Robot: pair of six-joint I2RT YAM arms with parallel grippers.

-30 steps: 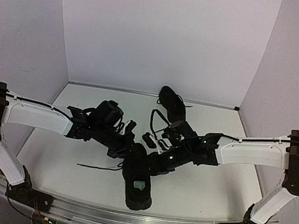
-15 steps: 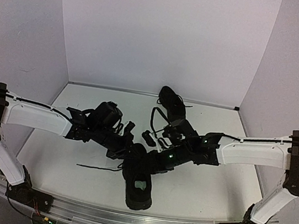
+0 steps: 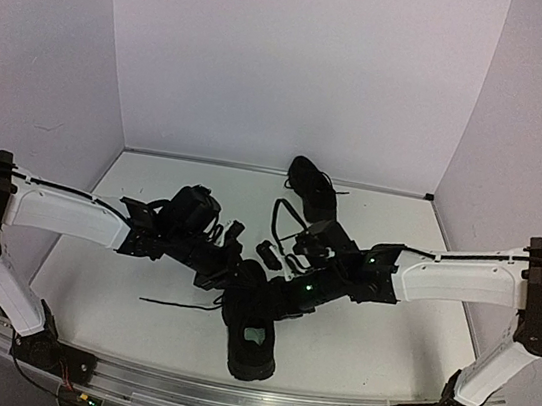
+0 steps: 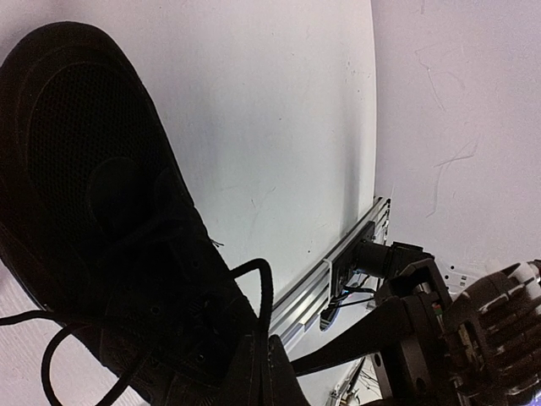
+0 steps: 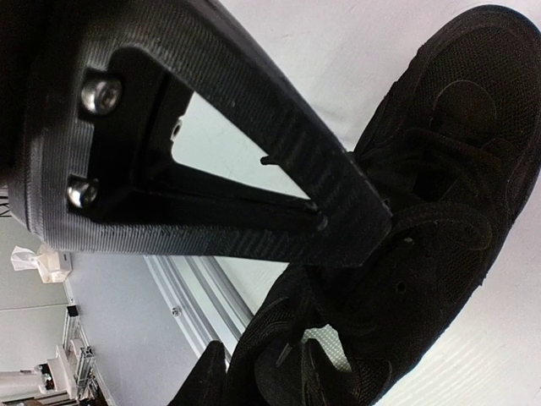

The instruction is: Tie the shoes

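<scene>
Both claws are down on the same shoe. Left claw point(image 3: 228, 270) and right claw point(image 3: 284, 296) sit tip to tip, close together, over the lace end of the near black low-top mesh sneaker point(image 3: 251, 347). Its heel runs out behind the claws toward the arm bases, opening facing up.

Left wrist view: a thin black lace loop point(image 4: 258, 283) stands up right at the left claw's tips. You can't separate the fingers from the black shoe, so clenched or released: cannot tell.

Right wrist view: one black printed finger point(image 5: 279, 152) lies across the frame, tip over the sneaker's laced upper, contact unclear. The other finger isn't clear, so grip state there: cannot tell either.

A loose black lace end point(image 3: 176, 302) trails flat on the white tabletop point(image 3: 404, 333), off the left claw's outer side and apart from it.

The second black low-top sneaker point(image 3: 312, 187) lies well beyond the right claw, toward the back wall, neither claw touching it.
</scene>
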